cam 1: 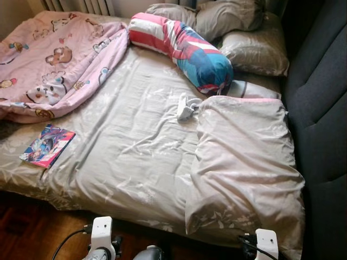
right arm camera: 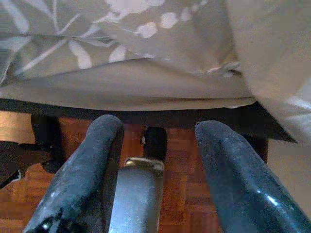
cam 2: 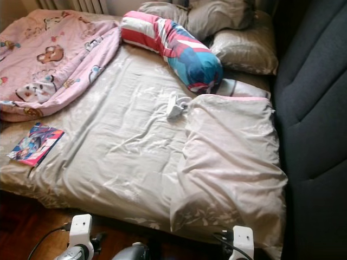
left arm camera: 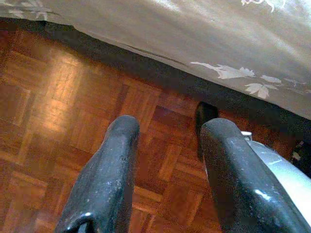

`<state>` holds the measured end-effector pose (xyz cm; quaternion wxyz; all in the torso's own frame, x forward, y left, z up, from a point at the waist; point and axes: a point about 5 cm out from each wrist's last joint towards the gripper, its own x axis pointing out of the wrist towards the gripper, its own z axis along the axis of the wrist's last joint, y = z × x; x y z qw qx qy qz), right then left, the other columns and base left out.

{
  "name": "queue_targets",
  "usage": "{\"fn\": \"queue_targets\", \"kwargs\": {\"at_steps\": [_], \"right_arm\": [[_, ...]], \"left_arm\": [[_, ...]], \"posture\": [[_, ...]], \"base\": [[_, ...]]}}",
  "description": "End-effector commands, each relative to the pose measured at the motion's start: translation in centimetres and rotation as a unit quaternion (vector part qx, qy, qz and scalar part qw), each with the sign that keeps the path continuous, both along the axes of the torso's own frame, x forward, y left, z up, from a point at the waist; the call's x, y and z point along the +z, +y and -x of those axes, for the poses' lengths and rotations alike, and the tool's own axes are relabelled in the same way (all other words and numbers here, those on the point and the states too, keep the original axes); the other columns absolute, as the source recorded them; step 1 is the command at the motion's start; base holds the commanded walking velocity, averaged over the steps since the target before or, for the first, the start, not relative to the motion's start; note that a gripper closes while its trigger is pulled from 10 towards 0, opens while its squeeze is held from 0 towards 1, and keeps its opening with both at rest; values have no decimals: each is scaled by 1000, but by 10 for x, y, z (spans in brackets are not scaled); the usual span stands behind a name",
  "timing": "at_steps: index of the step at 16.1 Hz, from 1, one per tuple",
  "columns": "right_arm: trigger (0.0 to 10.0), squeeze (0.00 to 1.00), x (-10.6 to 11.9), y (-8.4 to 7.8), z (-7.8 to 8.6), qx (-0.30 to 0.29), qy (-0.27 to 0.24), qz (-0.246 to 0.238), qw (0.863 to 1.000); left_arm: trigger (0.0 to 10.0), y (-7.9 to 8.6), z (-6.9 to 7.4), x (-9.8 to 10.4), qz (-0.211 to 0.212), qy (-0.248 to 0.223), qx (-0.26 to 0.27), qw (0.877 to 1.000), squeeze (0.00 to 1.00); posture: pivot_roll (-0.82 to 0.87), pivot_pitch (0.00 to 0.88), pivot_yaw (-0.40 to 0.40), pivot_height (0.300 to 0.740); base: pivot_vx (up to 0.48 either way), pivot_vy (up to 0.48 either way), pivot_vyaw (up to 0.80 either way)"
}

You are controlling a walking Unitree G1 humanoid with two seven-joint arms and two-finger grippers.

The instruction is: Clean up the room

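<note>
Below the near edge of the beige leaf-printed bed [cam 1: 135, 151], both the left end effector [left arm camera: 165, 145] and right end effector [right arm camera: 155, 141] hang parted wide over parquet floor [left arm camera: 58, 97], gripping nothing, while a colourful comic book [cam 1: 47, 145] lies on the bed's near left corner.

From my remote station I can read no text anywhere: the cover of the comic book [cam 1: 47, 145] on the bed [cam 1: 135, 141] is too small and blurred, and the pink blanket [cam 1: 59, 59] carries cartoon pictures alone.
</note>
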<state>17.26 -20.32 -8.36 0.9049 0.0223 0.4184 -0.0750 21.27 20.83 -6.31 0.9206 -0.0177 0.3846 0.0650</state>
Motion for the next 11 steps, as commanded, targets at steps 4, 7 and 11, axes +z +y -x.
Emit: {"fn": "queue_targets", "kwargs": {"at_steps": [4, 7, 11], "right_arm": [[10000, 0, -6, 0, 13, -2, 24, -3, 1000], [10000, 0, -5, 2, 10, -2, 20, -3, 1000], [10000, 0, -4, 4, 8, -1, 15, -3, 1000]], "left_arm": [[10000, -1, 7, -5, 0, 14, 2, 1000, 0], [10000, -1, 5, -3, 0, 11, 5, 1000, 0], [10000, -1, 4, -3, 0, 11, 6, 1000, 0]], "posture": [[23, 205, 29, 740], [23, 213, 28, 740], [25, 221, 31, 740]], "base": [[0, 392, 0], [0, 411, 0], [0, 412, 0]]}}
